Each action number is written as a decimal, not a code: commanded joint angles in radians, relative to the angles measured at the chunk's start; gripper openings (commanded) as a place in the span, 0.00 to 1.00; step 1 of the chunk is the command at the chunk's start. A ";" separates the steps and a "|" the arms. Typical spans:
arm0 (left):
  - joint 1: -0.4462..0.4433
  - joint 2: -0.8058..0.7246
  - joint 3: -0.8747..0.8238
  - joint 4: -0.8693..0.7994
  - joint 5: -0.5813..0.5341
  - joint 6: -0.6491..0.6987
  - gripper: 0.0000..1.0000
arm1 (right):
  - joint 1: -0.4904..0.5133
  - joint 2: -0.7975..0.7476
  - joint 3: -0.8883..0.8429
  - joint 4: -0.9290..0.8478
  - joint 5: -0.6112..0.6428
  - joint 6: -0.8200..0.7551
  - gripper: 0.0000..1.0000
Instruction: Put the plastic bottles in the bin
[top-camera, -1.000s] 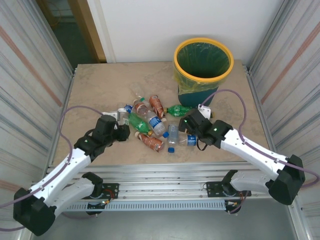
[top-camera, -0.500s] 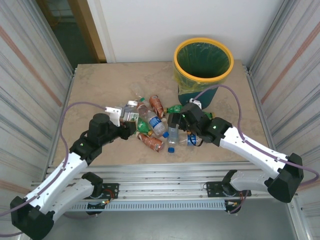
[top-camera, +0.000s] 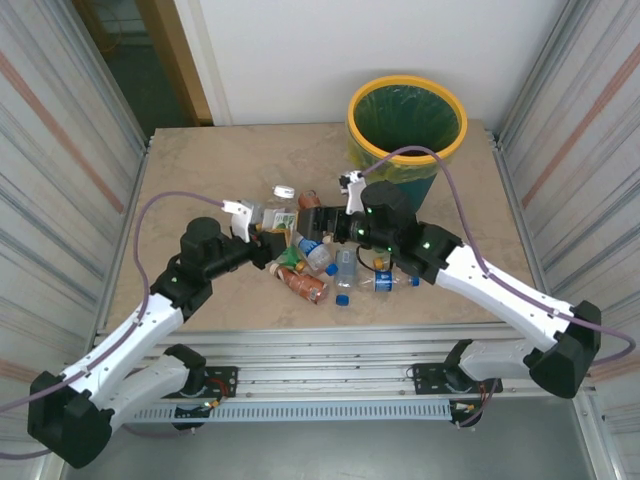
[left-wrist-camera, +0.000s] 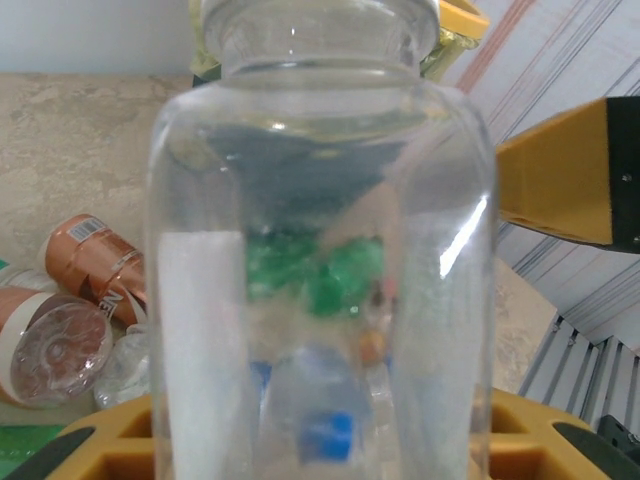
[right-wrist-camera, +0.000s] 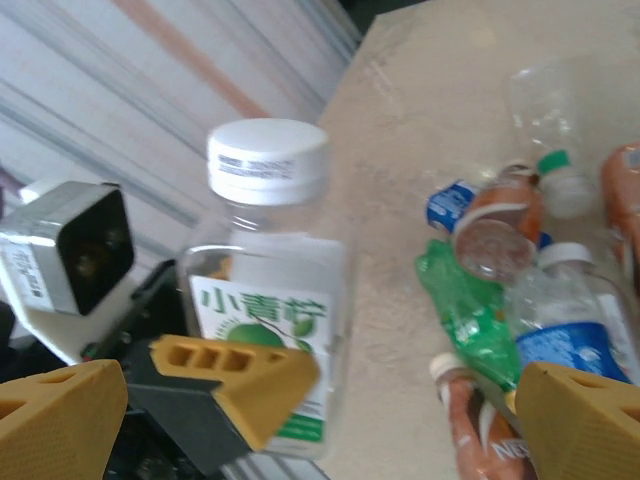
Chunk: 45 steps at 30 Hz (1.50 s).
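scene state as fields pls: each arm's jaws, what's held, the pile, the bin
left jaws: shut on a clear bottle with white cap and green label
held bottle: off the table, above the left side of the pile
right jaws: open, empty, close beside the held bottle, above the pile
pile: clear, green and brown-orange bottles lying on the table, nearer the arms than the bin
bin: standing at the table's far right, green liner in, no bottle visible inside
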 joint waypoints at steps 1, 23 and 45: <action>-0.003 -0.001 0.041 0.087 0.055 0.000 0.23 | 0.007 0.055 0.070 0.055 -0.063 -0.047 0.98; -0.009 -0.018 0.010 0.114 0.088 0.007 0.24 | 0.063 0.336 0.308 -0.082 -0.013 0.037 0.83; -0.010 -0.055 0.010 0.081 0.087 0.000 0.99 | 0.038 0.326 0.311 -0.140 0.069 -0.007 0.19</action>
